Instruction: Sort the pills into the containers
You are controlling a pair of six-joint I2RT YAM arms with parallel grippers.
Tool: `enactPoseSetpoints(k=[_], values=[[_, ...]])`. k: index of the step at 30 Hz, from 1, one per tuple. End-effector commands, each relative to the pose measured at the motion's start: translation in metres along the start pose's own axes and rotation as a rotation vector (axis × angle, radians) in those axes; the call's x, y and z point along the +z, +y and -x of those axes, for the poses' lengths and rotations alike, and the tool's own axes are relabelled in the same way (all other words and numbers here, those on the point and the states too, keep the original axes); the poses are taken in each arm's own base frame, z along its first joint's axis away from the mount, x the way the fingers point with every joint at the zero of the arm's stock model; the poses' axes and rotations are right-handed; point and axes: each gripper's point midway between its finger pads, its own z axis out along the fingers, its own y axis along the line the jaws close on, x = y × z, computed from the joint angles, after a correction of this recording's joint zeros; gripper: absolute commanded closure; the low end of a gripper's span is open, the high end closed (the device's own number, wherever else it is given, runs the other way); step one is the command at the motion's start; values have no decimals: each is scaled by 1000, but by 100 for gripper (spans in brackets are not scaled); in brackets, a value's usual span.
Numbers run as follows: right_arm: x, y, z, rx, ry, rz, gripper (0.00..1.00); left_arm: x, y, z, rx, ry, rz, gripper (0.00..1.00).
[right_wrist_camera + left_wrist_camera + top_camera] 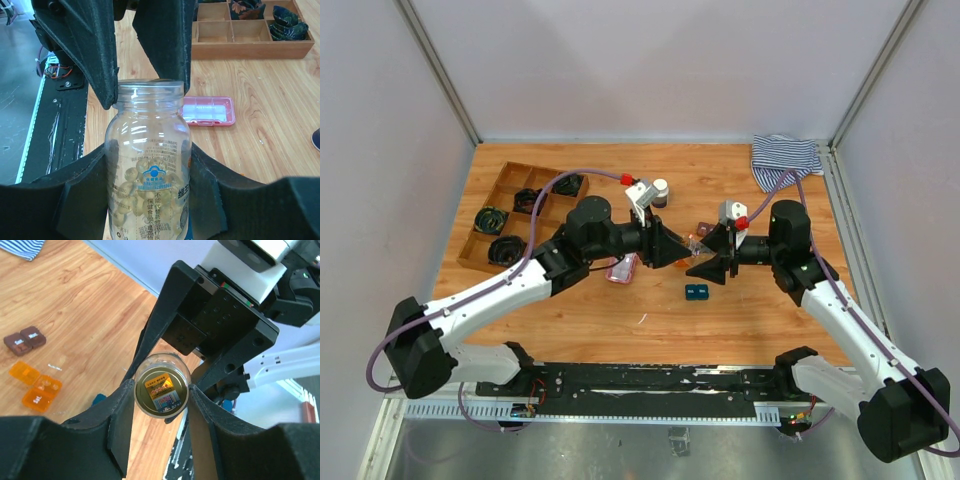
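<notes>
A clear pill bottle point(148, 150), part full of pale yellow pills point(131, 197), hangs level above the table between the two arms. My right gripper point(149, 167) is shut on its body. My left gripper point(161, 390) faces it, both fingers pressed on the bottle's clear cap point(161, 385) with its orange sticker. In the top view the two grippers meet at the bottle point(695, 246). The containers lie on the table: a pink one point(622, 268), a teal one point(697, 292), orange ones point(36, 387) and brown ones point(25, 340).
A wooden compartment tray point(495, 262) with dark patterned bowls stands at the left. A striped cloth point(785, 155) lies at the back right corner. A small dark bottle with a white cap point(660, 192) stands behind the left wrist.
</notes>
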Motion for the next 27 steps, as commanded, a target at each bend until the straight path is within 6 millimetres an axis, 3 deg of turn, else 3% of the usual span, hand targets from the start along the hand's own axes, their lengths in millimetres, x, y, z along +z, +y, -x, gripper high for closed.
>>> enactPoseSetpoints(k=[1, 7, 11, 18, 23, 27], values=[[-1, 2, 22, -90, -45, 15, 99, 0, -28, -31, 152, 157, -244, 71], [-1, 3, 23, -95, -48, 18, 99, -5, -14, -44, 412, 235, -294, 73], [-1, 4, 23, -95, -49, 20, 99, -20, -18, -55, 690, 252, -432, 73], [-1, 4, 24, -96, -52, 23, 99, -16, -1, -37, 772, 229, -436, 71], [-2, 5, 25, -99, -53, 24, 99, -8, 4, -26, 760, 244, -422, 54], [-2, 5, 25, -101, -54, 25, 99, -6, 1, -14, 740, 175, -376, 32]])
